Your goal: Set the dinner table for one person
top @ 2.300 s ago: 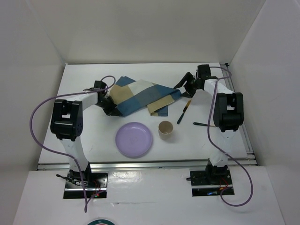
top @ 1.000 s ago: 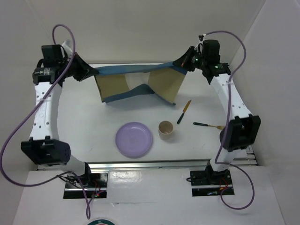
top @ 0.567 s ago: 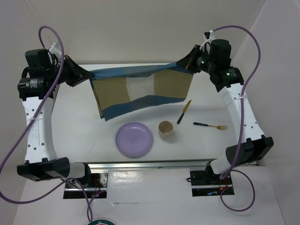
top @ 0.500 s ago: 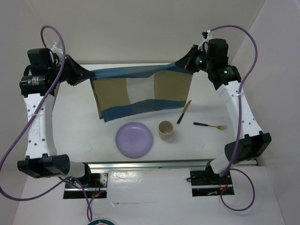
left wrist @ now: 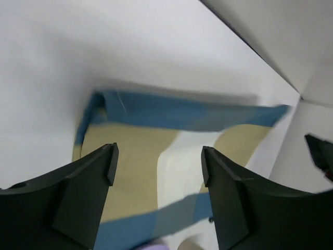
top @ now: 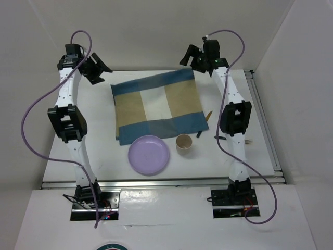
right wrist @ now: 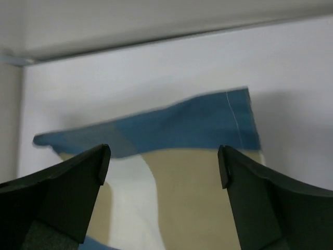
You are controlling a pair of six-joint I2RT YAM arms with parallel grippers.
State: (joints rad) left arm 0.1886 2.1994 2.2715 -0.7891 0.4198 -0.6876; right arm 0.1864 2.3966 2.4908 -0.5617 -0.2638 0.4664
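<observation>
The blue-and-tan checked placemat is still falling, spread out, onto the white dinner table, towards the back. My left gripper hangs open above and beyond the mat's far left corner, holding nothing. Over the far right corner my right gripper is also open and empty. In the left wrist view the placemat shows below the wide-apart gripper. The right wrist view shows the placemat under the spread gripper.
A purple plate sits just in front of the mat, with a tan cup to its right. A knife lies by the mat's right edge, partly hidden. The fork is mostly hidden behind the right arm. White walls enclose the table.
Both grippers have opened and let go of the placemat, which is dropping from hanging stretched between them onto the table. Both arms have swung inward towards the back.
</observation>
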